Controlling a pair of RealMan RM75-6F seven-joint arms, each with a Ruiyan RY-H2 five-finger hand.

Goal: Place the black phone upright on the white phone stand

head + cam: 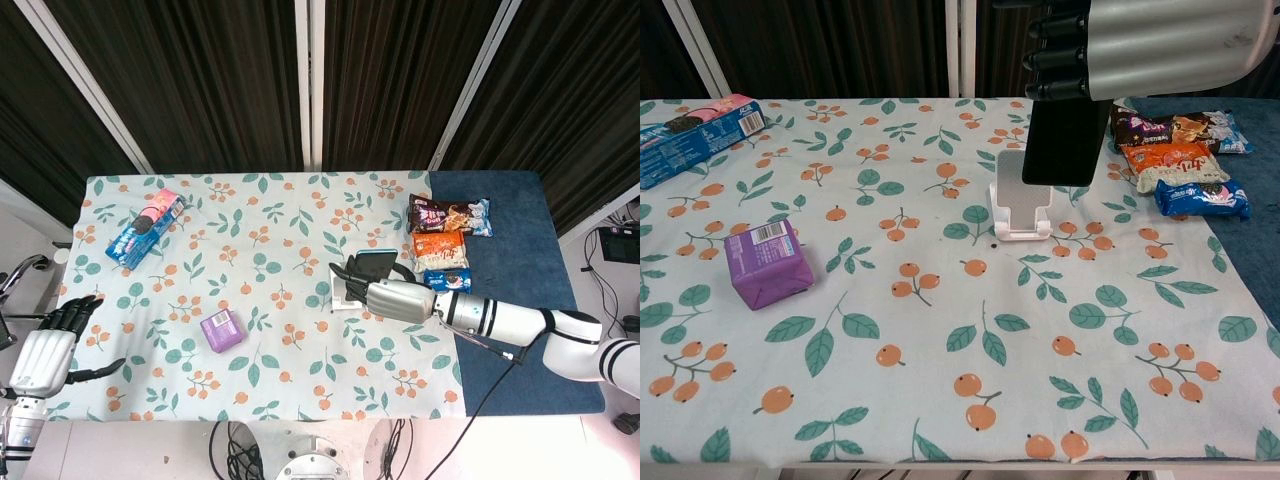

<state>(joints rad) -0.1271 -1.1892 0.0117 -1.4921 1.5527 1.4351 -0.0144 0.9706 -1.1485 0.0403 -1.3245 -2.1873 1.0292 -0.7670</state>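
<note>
My right hand grips the black phone by its top and holds it upright in the air, just right of and above the white phone stand. The phone's lower end overlaps the stand's upper right corner in the chest view; whether they touch I cannot tell. In the head view the right hand covers most of the stand, with the phone showing above it. My left hand hangs off the table's front left corner with fingers apart and nothing in it.
A purple box lies at the front left and a blue biscuit pack at the back left. Several snack packets sit at the back right, where a dark blue mat borders the floral cloth.
</note>
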